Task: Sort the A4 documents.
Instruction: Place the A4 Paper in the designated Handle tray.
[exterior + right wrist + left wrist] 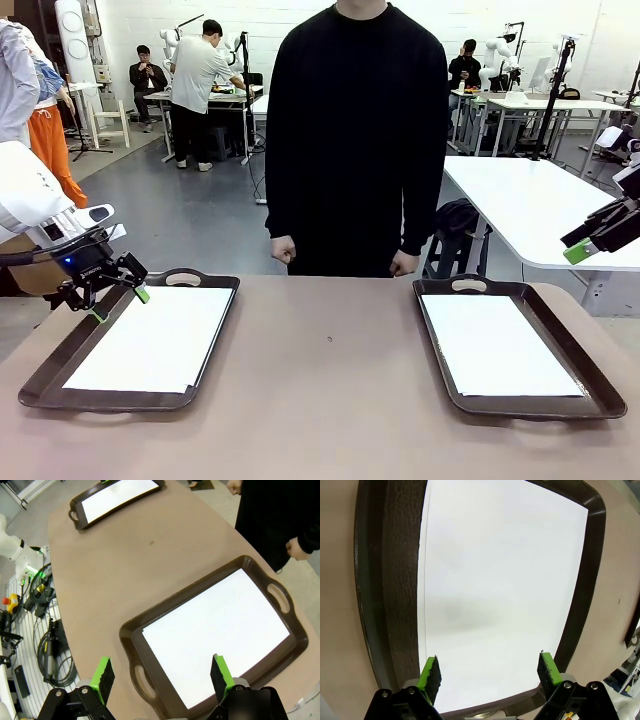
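Two A4 documents (155, 338) (497, 344) lie flat, one in each brown tray (60, 372) (590, 375). Left hand (118, 304) hangs spread wide over the left sheet. Right hand (590, 240), also spread, is cut off at the picture's edge, off to the side of the right sheet.

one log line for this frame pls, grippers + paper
left gripper: open, over left tray paper | right gripper: open, off to the side of right tray paper | held: nothing | person: standing, hands down

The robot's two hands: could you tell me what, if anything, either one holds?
Nothing: the left hand and the right hand are both open and empty.
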Controlling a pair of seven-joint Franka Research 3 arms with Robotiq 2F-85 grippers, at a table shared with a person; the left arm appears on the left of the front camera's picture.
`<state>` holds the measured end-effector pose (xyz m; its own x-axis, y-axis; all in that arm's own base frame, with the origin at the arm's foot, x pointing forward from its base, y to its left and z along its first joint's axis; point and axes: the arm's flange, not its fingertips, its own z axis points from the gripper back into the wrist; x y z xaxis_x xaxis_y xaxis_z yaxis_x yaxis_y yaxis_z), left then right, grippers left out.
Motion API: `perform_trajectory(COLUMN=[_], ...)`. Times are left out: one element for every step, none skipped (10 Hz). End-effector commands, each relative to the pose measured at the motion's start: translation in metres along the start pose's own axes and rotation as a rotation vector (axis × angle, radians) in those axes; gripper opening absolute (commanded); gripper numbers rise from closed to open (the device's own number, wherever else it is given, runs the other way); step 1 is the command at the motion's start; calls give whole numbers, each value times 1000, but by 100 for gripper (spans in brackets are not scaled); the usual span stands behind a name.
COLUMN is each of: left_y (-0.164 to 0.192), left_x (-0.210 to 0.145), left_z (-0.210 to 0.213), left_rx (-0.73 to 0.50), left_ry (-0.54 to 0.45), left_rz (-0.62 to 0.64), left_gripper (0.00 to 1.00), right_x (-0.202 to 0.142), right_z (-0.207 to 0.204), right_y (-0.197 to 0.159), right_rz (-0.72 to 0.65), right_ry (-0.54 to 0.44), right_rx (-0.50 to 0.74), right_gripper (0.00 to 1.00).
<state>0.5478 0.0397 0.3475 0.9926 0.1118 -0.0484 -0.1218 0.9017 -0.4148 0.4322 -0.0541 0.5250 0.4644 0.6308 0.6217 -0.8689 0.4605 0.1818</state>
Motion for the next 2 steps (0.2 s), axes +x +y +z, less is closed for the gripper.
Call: perform_trajectory(left_y=[2, 2], left_x=[0, 0], left_z=[1, 1], left_rx=[1, 1], left_ry=[5, 5], left_rz=[-17, -17], left_gripper=[100, 100], right_x=[0, 0], right_z=[-1, -1], right_y=[0, 0], right_rz=[0, 0], right_ry=[4, 4], right_rx=[-10, -10], right_gripper=[100, 100])
